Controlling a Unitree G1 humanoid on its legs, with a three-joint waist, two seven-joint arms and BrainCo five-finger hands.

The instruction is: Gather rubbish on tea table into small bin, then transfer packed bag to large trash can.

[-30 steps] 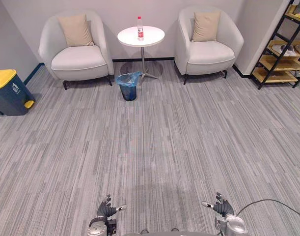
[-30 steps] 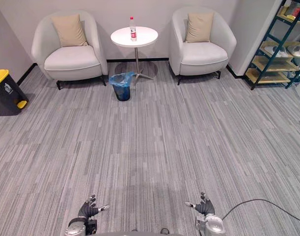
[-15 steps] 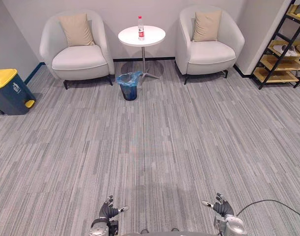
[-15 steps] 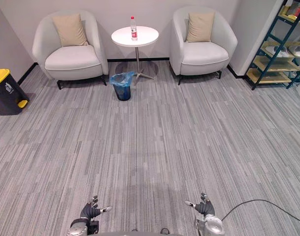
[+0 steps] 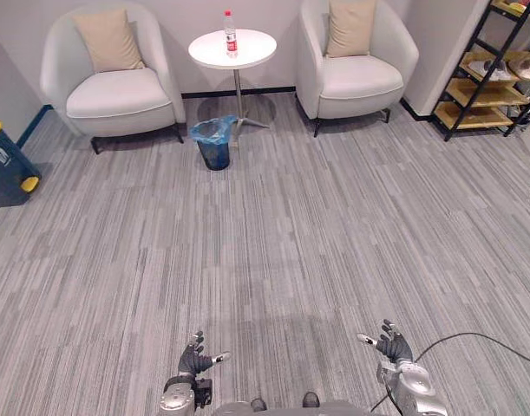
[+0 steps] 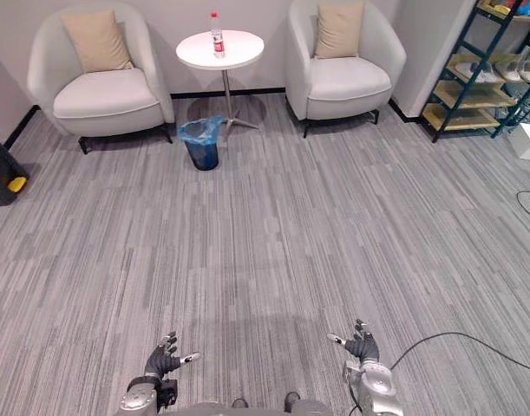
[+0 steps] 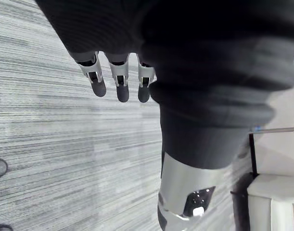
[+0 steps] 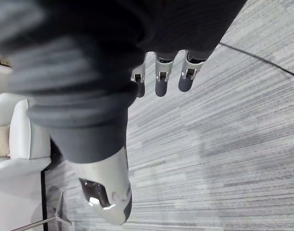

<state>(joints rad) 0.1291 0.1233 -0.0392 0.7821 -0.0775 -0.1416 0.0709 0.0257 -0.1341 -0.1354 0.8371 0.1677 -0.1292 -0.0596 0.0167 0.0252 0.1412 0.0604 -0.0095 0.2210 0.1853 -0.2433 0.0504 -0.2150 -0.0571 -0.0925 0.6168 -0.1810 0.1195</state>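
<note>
Bottle [image 5: 230, 22], seemingly plastic, on round tea table [image 5: 247, 52], blue-lined bin [image 5: 213, 147] beside, left hand [image 5: 193, 357], right hand [image 5: 393, 348] splayed, empty

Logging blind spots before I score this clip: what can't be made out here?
- Small bin, eye views: its inside is too far and too dark to tell the contents.
- Bottle on the tea table: too small to tell whether it is full or empty.
- Large trash can: cut by the left edge in both eye views.
- Shelf: cut by the right edge.
- Left robot hand and right robot hand, wrist views: dark covers hide the palms.
</note>
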